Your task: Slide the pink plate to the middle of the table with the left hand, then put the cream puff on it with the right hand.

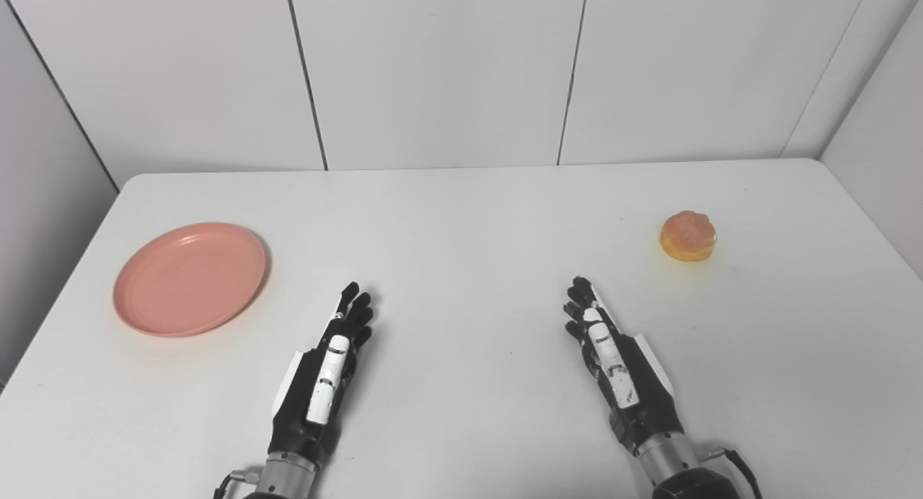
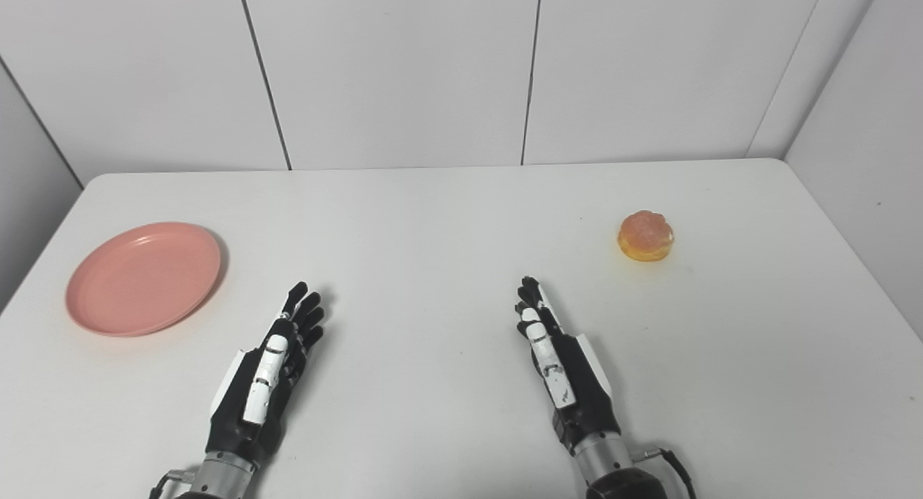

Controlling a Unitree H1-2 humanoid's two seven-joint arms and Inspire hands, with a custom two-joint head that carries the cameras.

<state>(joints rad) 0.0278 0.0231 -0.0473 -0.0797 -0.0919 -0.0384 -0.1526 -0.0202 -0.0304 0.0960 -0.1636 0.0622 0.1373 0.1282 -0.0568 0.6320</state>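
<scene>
Waiting near the front edge, the left hand (image 1: 328, 365) and right hand (image 1: 613, 355) are lying released, fingers straight, holding nothing. Farther out, the plate (image 1: 189, 277) is sitting far left and the puff (image 1: 688, 235) far right, leaving the table (image 1: 461, 218) middle free.

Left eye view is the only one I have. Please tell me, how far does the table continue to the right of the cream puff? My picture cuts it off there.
Observer: In the right eye view the table goes on, bare, to the right of the cream puff, and its right edge shows farther toward the robot.
Operator: What is beyond that edge?
Observer: More of the right wall shows there, running close along that edge.
</scene>
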